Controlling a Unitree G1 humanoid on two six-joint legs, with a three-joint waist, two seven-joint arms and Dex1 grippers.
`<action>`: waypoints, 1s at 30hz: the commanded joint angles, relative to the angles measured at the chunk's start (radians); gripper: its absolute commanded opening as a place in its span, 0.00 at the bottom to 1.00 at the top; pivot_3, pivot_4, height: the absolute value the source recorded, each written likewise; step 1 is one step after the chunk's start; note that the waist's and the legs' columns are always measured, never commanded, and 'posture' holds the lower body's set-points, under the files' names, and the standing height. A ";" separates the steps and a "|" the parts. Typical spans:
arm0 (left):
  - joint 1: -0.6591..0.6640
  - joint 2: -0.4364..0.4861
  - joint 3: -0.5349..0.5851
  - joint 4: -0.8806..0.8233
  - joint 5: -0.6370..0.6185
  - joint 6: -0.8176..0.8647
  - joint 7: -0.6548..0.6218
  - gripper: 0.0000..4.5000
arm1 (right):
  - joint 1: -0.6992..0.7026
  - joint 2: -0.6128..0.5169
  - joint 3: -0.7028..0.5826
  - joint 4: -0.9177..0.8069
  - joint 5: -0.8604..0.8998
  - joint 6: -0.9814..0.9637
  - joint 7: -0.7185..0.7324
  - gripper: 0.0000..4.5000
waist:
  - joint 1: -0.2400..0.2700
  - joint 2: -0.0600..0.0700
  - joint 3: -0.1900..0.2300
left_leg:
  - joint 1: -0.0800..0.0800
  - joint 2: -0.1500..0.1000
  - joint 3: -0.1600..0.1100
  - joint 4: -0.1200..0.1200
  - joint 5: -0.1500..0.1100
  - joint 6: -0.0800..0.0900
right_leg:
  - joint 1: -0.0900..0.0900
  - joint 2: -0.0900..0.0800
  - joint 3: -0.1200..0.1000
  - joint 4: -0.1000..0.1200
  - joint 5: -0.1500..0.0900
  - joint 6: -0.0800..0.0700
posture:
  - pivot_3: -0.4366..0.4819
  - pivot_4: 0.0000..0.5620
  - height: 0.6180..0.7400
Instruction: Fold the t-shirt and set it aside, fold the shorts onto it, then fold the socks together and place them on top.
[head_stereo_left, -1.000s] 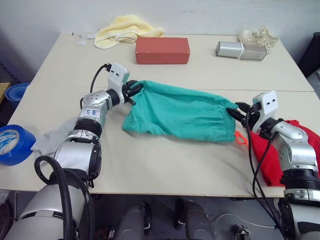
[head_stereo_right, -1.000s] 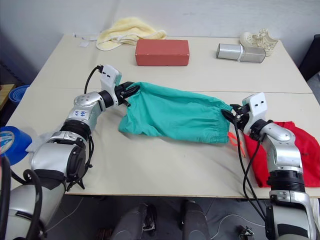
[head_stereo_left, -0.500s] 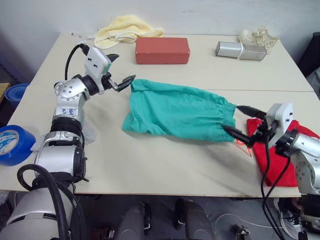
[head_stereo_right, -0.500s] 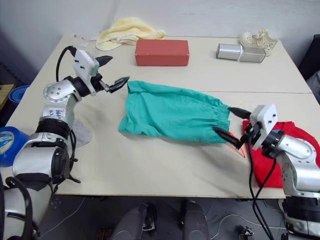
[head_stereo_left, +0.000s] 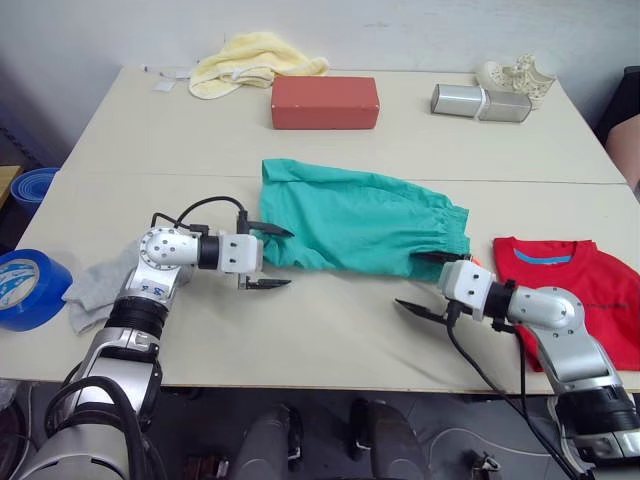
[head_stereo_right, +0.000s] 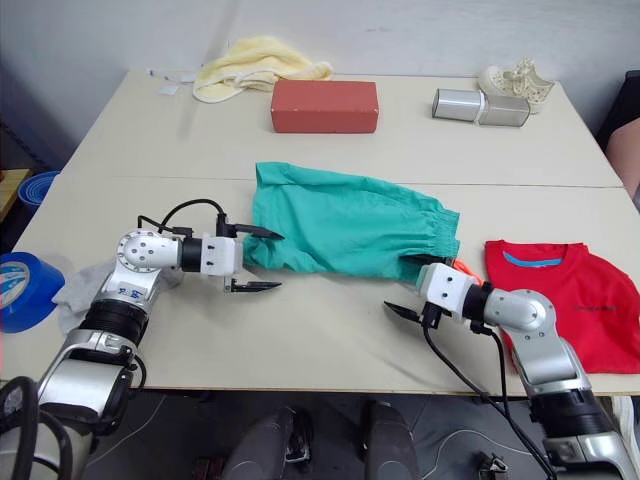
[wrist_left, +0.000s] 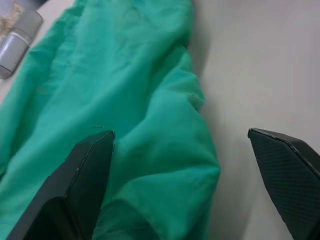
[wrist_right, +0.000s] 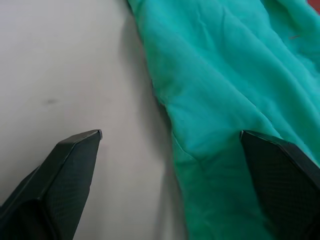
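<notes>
Two grippers sit low over the table (head_stereo_left: 330, 340), each with its fingers spread wide and holding nothing; the left gripper (head_stereo_left: 268, 257) points across at the near left corner of the shorts (head_stereo_left: 360, 222), one finger over the teal hem and the other over bare tabletop just in front of it; the right gripper (head_stereo_left: 430, 284) faces the opposite way at the near right corner, by the gathered waistband, one finger at the cloth edge and the other over the bare surface nearer the front of the table; in both wrist views the green fabric lies between and under the spread fingers, rumpled along its near edge; the shorts lie flat across the middle of the table, waistband to the right, with a bit of orange drawstring (head_stereo_left: 474, 262) showing beside the right wrist; the t-shirt (head_stereo_left: 570, 295) lies folded near the right edge, just beyond the right arm, collar facing away; the socks (head_stereo_left: 95, 288) lie crumpled beside the left forearm; a blue tape roll (head_stereo_left: 28, 288) sits at the left edge; along the far side lie a pale yellow cloth (head_stereo_left: 250, 58), a red block (head_stereo_left: 325, 101) and a silver cylinder (head_stereo_left: 480, 101).
</notes>
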 joint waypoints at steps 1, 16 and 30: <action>-0.034 0.041 -0.023 0.067 0.119 -0.018 0.140 1.00 | -0.030 0.000 0.016 0.043 -0.043 -0.051 -0.034 0.96 | 0.001 0.000 0.000 | 0.000 0.000 0.000 0.000 0.000 0.000 | 0.000 0.000 0.000 0.000 0.000 0.000 | 0.48 0.27 1.00; -0.024 0.020 -0.014 0.186 -0.006 0.168 0.099 0.24 | -0.037 -0.044 -0.011 0.132 -0.076 -0.192 -0.087 0.00 | -0.004 0.001 -0.001 | 0.015 0.001 -0.001 -0.001 -0.003 -0.005 | 0.011 -0.003 0.006 0.002 -0.001 -0.003 | 0.48 0.27 1.00; 0.496 0.258 0.108 -0.622 -0.381 0.463 -0.234 0.01 | 0.383 -0.206 -0.117 -0.207 0.246 -0.196 0.133 0.00 | -0.017 0.001 0.000 | 0.016 0.003 -0.002 -0.005 -0.007 -0.008 | 0.012 -0.002 0.006 -0.003 -0.003 -0.005 | 0.48 0.27 1.00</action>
